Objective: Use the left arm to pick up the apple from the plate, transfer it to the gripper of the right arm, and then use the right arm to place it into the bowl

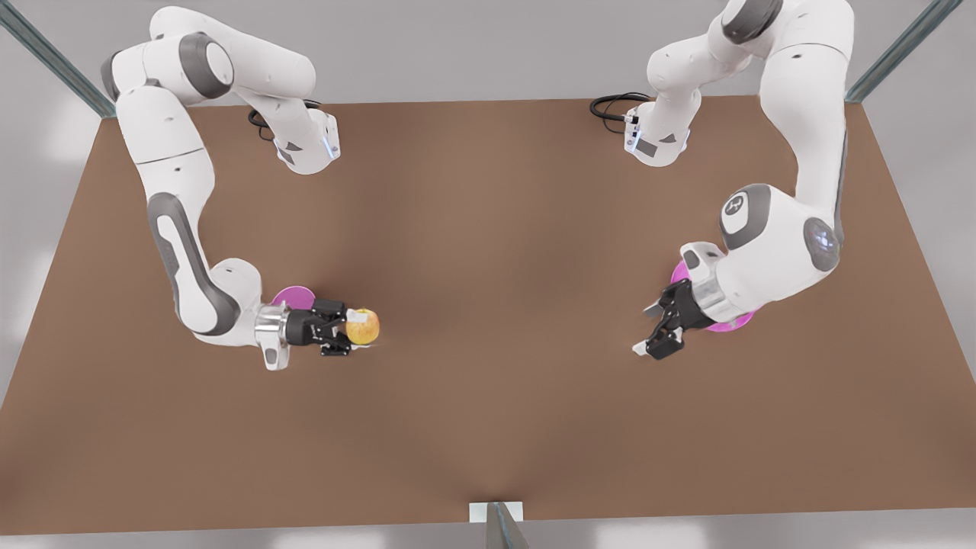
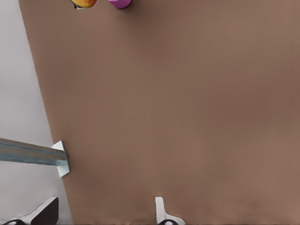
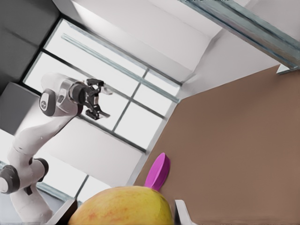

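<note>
Fingers (image 1: 335, 349) of the right gripper (image 1: 352, 330) pinched on the apple (image 1: 364, 326), one on either side, at the front view's left. Apple yellow with a red blush, pointed toward the middle of the brown desk (image 1: 488, 252); close up in the right wrist view as a yellow dome (image 3: 122, 206) between the two fingertips. Small pink bowl (image 1: 293, 296) just behind that gripper, partly hidden by the wrist, apple well outside it. Seen far off in the left wrist view, apple (image 2: 84, 2) and bowl (image 2: 119, 3) side by side at the desk's far end.

Over at the front view's right, left gripper (image 1: 644, 330) facing the apple across the desk, fingers (image 1: 662, 345) spread wide with nothing between them, well apart from the right gripper. Pink plate (image 1: 728, 324) beneath that arm's wrist, mostly covered by it, nothing visible on its exposed rim. Same spread fingers visible far off in the right wrist view (image 3: 96, 101).
</note>
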`<state>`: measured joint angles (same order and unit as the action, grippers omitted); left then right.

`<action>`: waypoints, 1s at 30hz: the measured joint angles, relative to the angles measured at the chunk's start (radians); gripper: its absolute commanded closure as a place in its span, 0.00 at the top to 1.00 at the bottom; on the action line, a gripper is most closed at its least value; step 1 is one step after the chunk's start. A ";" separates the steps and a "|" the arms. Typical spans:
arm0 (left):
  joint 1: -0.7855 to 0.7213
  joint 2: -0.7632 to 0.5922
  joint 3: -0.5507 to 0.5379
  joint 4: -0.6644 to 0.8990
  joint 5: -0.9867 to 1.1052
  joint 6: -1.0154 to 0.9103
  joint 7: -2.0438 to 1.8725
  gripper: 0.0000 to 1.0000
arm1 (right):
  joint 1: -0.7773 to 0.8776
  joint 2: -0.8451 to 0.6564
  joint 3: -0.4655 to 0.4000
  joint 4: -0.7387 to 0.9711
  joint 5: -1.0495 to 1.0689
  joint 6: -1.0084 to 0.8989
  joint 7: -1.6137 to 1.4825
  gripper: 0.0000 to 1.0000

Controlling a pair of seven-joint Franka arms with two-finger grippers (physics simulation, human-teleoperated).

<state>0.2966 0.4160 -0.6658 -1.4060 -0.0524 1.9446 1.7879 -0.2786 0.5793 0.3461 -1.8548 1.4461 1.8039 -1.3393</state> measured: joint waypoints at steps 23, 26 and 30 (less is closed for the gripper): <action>-0.440 -0.297 0.742 -0.018 0.042 -0.407 -1.372 1.00 | -0.271 0.041 0.001 0.073 -0.650 -0.246 -0.021 0.70; -0.438 -0.290 0.741 -0.012 0.041 -0.407 -1.456 1.00 | -0.278 0.051 0.001 0.084 -0.700 -0.251 -0.041 0.70; -0.443 -0.240 0.738 0.031 0.041 -0.406 -1.549 1.00 | -0.277 0.084 0.002 0.107 -0.747 -0.247 -0.079 0.70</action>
<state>-0.1463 0.1756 0.0725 -1.3752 -0.0116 1.5387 0.2393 -0.5558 0.6632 0.3476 -1.7476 0.6986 1.5565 -1.4181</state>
